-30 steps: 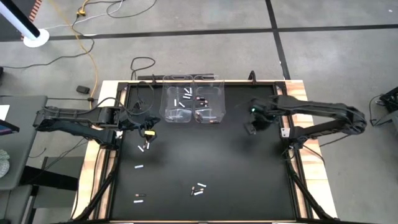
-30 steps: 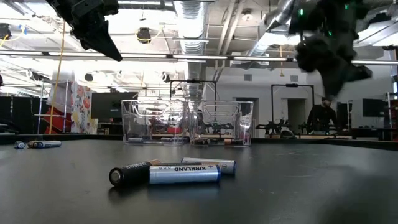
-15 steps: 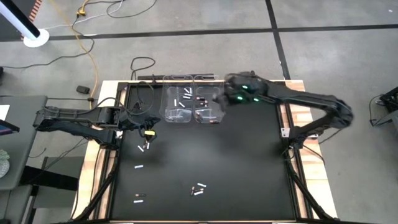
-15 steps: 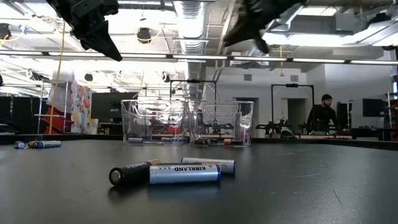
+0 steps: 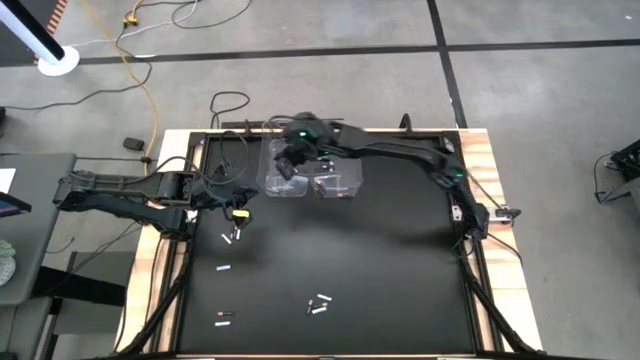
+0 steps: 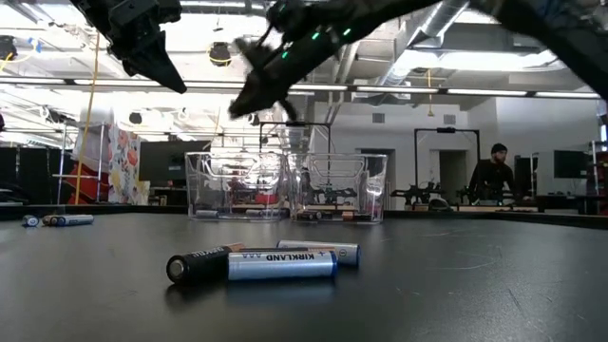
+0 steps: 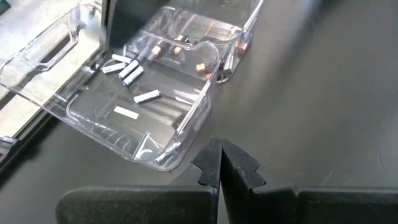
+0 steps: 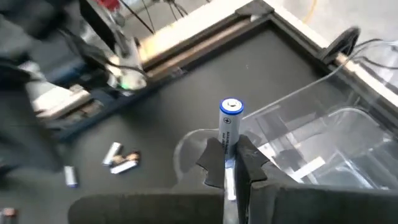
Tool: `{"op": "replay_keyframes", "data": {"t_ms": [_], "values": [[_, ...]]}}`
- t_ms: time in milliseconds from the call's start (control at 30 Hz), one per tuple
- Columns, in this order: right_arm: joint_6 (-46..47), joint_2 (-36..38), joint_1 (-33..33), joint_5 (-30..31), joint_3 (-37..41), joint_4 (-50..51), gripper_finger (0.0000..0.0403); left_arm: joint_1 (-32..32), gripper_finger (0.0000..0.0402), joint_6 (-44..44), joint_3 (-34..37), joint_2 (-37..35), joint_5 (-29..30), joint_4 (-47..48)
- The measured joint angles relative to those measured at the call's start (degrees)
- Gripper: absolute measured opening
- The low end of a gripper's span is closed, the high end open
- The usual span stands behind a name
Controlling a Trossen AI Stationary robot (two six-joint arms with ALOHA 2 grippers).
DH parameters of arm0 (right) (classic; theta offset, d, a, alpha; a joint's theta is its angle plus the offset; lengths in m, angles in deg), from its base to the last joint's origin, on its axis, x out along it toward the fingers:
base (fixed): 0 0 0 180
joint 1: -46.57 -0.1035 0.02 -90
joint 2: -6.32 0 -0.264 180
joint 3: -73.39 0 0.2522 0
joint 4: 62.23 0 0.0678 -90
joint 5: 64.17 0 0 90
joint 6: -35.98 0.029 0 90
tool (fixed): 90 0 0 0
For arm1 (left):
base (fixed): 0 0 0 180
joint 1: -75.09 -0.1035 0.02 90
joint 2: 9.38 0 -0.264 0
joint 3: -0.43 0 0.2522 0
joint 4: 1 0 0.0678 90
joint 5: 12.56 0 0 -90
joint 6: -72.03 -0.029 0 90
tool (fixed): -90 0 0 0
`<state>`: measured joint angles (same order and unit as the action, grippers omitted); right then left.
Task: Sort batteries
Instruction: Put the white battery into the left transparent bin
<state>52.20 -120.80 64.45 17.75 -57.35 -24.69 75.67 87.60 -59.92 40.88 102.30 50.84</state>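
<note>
My right gripper (image 5: pixel 290 160) hangs over the left of two clear bins (image 5: pixel 283 182) at the table's far edge, shut on a white battery with a blue cap (image 8: pixel 229 127). The left bin (image 7: pixel 134 118) holds white batteries (image 7: pixel 147 96); the right bin (image 5: pixel 338 172) holds dark ones with reddish ends (image 7: pixel 202 67). More batteries lie loose on the black table (image 5: pixel 235 235) (image 5: pixel 223 268) (image 5: pixel 224 318) (image 5: pixel 318 303), one group close to the low camera (image 6: pixel 266 262). My left gripper (image 7: pixel 220 169) is shut and empty, raised near the table's left side (image 5: pixel 238 212). My right gripper pinches the battery's lower part (image 8: pixel 227 147) between its two fingers. The battery lies along the fingers, and its blue-capped end (image 8: pixel 231 107) sticks out past the tips. It is lifted clear, above the left bin's wall (image 8: pixel 323 118).
A raised black frame (image 5: pixel 470 230) runs round the table, with wooden strips outside it. Cables lie on the floor beyond the far edge (image 5: pixel 230 100). A person (image 6: pixel 492 176) stands far back in the room. The table's middle and right side (image 5: pixel 400 260) are bare black surface.
My right arm has swung from the table's right side toward the far left, passing over the right bin and ending above the left bin. My left arm has kept still, and the loose batteries have not moved.
</note>
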Motion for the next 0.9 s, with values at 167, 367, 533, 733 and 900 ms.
{"op": "replay_keyframes", "data": {"t_ms": [167, 367, 533, 733, 900], "values": [[-0.26, -9.78, 1.04, 0.0, -8.98, 6.58, 0.0013, 0.0, 0.0, 0.05, 0.0, 0.0, 0.0, 0.01], [-0.25, -14.87, 2.35, 0.0, -13.38, 14.82, 0.0014, 0.0, 0.0, 0.05, 0.0, 0.0, 0.0, 0.02], [-0.27, -15.62, 3.36, 0.0, -13.41, 19.21, 0.0019, 0.0, 0.0, 0.06, 0.0, 0.0, 0.0, 0.03], [-0.23, -15.53, 4.14, 0.0, -13.44, 20.8, 0.0063, 0.0, 0.0, 0.04, 0.0, 0.0, 0.0, 0.02], [-0.23, -15.53, 4.19, 0.02, -13.44, 20.95, 0.009, 0.0, 0.0, 0.04, 0.0, 0.0, 0.0, 0.02]]}}
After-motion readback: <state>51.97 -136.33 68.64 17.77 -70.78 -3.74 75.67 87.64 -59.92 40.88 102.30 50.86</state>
